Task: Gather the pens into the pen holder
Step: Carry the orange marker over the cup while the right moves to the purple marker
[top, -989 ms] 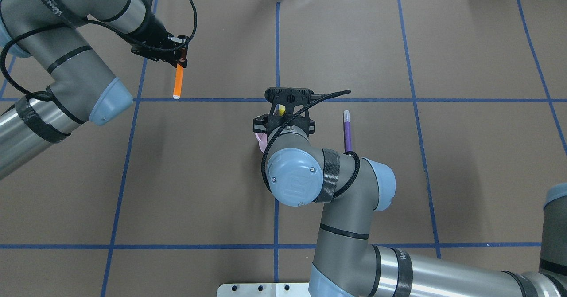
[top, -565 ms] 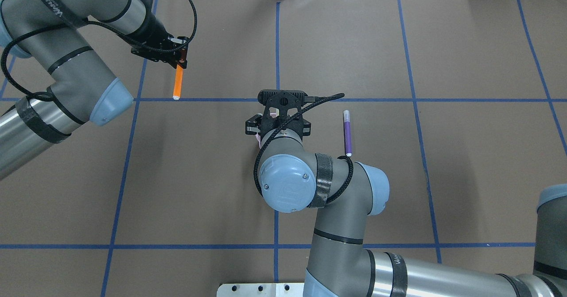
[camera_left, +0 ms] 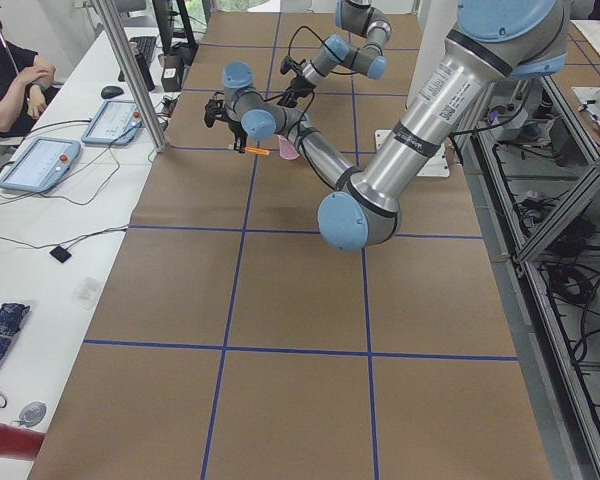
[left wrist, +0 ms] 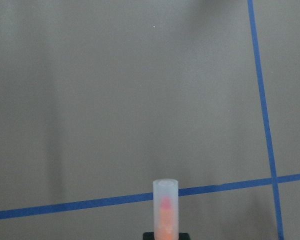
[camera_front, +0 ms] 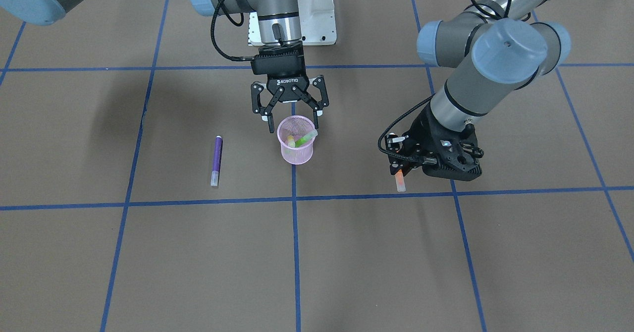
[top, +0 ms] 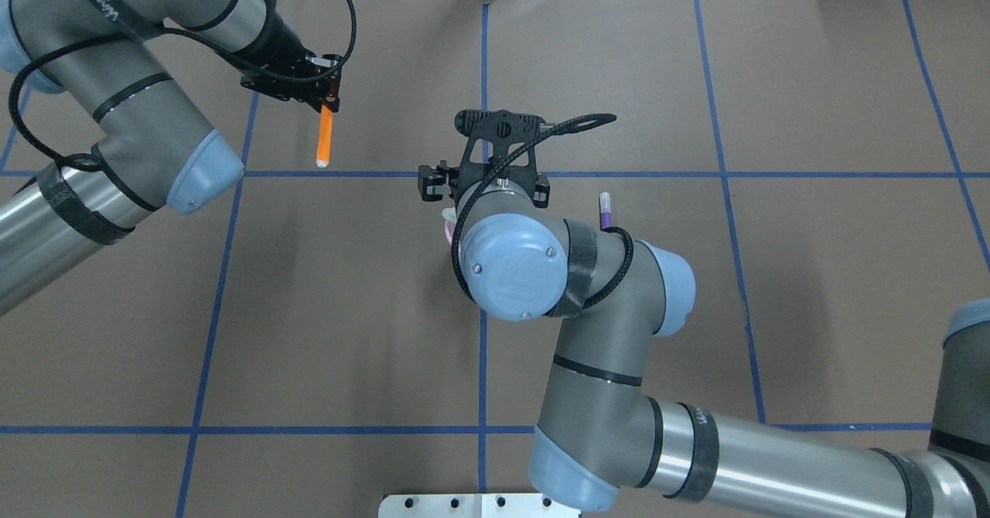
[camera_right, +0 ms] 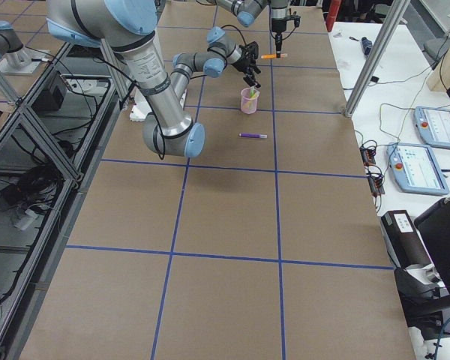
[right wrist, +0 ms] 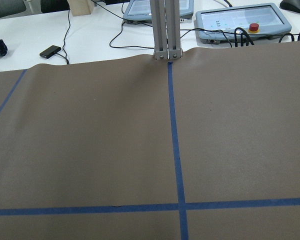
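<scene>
The pink mesh pen holder [camera_front: 296, 149] stands at the table's middle with the green pen [camera_front: 307, 137] and the yellow pen [camera_front: 291, 142] inside it. My right gripper [camera_front: 293, 124] hangs open and empty just above its rim. In the overhead view my right wrist hides most of the holder [top: 448, 229]. The purple pen [camera_front: 216, 159] lies flat on the table beside the holder, partly showing in the overhead view [top: 605, 210]. My left gripper [top: 330, 100] is shut on the orange pen [top: 325, 139], held off the table with the pale cap end pointing away [left wrist: 165, 207].
Blue tape lines [camera_front: 293, 223] cross the brown table cover. A metal post [right wrist: 165, 30] stands at the far table edge, with control tablets [right wrist: 242, 20] and cables behind it. An operator [camera_left: 5, 80] sits at the side desk.
The yellow pen seen at my right gripper a second ago now lies in the holder, and that gripper has risen a little. My left arm has moved slightly right with the orange pen.
</scene>
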`<control>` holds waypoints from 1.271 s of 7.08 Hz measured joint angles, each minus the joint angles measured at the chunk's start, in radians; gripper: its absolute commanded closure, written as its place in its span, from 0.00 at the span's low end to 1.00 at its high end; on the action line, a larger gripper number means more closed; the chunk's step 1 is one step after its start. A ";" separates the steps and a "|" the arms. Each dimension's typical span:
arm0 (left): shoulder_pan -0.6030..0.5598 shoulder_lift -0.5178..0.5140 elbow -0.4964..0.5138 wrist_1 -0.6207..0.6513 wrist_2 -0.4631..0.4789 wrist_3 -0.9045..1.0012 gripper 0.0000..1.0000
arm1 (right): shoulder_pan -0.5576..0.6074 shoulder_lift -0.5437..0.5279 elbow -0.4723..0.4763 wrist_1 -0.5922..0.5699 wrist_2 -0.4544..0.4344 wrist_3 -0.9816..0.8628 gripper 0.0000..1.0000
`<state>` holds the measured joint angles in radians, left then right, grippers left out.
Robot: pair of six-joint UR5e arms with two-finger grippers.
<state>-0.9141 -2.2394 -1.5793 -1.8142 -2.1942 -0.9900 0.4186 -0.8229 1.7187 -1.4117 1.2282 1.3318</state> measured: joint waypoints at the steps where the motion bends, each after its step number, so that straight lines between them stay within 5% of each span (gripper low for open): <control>1: 0.001 -0.024 -0.021 -0.004 0.026 -0.044 1.00 | 0.083 -0.008 0.007 0.000 0.167 -0.008 0.01; 4: 0.086 -0.045 -0.141 -0.009 0.264 -0.201 1.00 | 0.316 -0.099 0.001 -0.016 0.635 -0.072 0.01; 7: 0.266 -0.040 -0.196 -0.104 0.573 -0.374 1.00 | 0.359 -0.150 -0.107 -0.072 0.802 -0.150 0.01; 9: 0.341 -0.042 -0.197 -0.139 0.684 -0.400 1.00 | 0.356 -0.136 -0.192 -0.073 0.834 -0.180 0.01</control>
<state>-0.5731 -2.2812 -1.7761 -1.9531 -1.5100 -1.3897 0.7746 -0.9590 1.5264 -1.4850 2.0621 1.1523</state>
